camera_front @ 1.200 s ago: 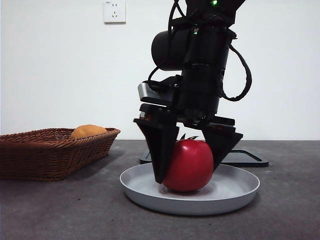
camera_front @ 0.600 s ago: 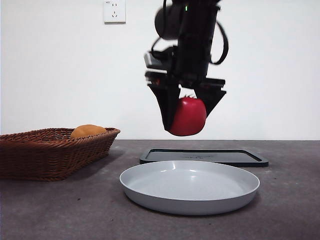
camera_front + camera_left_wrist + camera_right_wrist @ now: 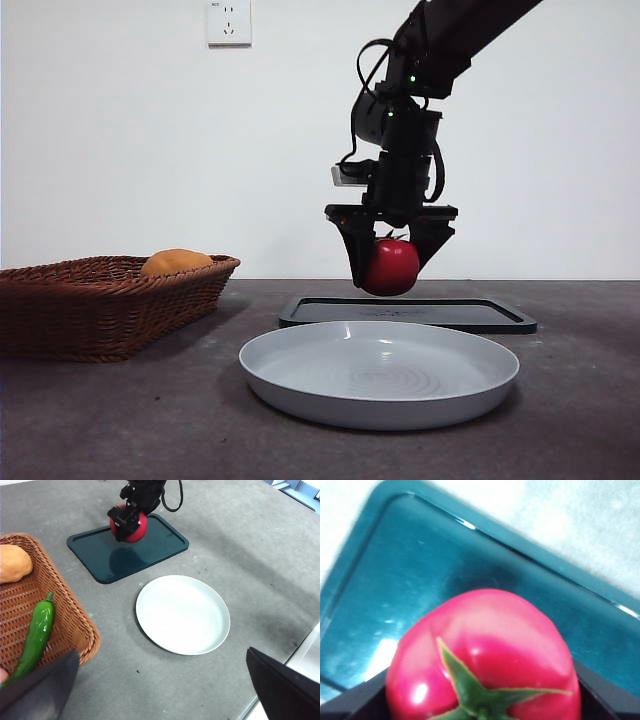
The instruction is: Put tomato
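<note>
My right gripper [image 3: 391,262] is shut on the red tomato [image 3: 392,267] and holds it in the air just above the dark green tray [image 3: 410,312]. In the right wrist view the tomato [image 3: 482,655] with its green stem fills the space between the jaws, with the tray [image 3: 410,575] below it. The left wrist view shows the right gripper [image 3: 131,520], the tomato [image 3: 135,527] and the tray [image 3: 125,555] from afar. My left gripper [image 3: 160,700] is open and empty, high above the table's near side.
A grey plate [image 3: 380,400] lies empty in front of the tray; it shows white in the left wrist view [image 3: 182,614]. A wicker basket [image 3: 100,310] at the left holds an orange fruit [image 3: 176,263] and a green pepper [image 3: 37,635].
My right gripper lifted the tomato off the grey plate, then carried it back and lower to just above the dark green tray.
</note>
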Controlling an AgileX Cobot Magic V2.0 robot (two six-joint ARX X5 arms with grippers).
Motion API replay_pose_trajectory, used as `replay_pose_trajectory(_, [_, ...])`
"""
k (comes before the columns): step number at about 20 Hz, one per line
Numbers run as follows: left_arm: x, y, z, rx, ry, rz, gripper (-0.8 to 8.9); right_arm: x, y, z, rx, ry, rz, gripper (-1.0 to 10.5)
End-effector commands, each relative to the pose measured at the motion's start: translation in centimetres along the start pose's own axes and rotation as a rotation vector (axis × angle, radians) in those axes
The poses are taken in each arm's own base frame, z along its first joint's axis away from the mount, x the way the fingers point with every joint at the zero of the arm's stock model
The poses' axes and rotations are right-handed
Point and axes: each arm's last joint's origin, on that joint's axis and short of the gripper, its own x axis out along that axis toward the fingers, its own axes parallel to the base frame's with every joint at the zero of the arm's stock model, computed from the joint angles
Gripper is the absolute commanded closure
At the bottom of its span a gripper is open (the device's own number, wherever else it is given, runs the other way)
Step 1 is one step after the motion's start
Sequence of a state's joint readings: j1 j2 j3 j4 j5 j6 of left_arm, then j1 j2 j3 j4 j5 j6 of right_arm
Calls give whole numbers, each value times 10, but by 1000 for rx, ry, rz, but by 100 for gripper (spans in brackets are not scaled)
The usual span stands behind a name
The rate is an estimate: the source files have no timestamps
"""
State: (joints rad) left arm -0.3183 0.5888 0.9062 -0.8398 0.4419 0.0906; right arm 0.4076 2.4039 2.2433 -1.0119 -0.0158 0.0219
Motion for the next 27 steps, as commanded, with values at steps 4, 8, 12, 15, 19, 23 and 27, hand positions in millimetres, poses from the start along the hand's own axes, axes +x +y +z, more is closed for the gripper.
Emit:
replay_pose_trajectory(4, [-1, -1, 3, 5, -13, -4, 156, 19, 0, 4, -11, -12, 18, 748])
replay_pose_trajectory(8, [-1, 0, 3, 5, -13, -4, 156, 27, 1, 1, -7, 16, 34, 747])
replay_pose_trajectory(12, [-1, -1, 3, 5, -13, -4, 156, 28, 1, -1, 1, 27, 40, 605])
replay_pose_trajectory(15, [-1, -1, 3, 5, -13, -4, 156, 27, 1, 0, 5, 25, 39, 349])
replay_pose_trajectory(19, [-1, -1, 3, 5, -13, -4, 156, 7, -1, 6, 33, 27, 37, 293])
replay_pose_trajectory(23, [-1, -1, 3, 5, -13, -4, 156, -56, -3, 22, 78, -45, 35, 294])
replay_pose_trajectory(27, [-1, -1, 3, 5, -13, -4, 156, -129, -5, 26, 147, -167, 43, 295])
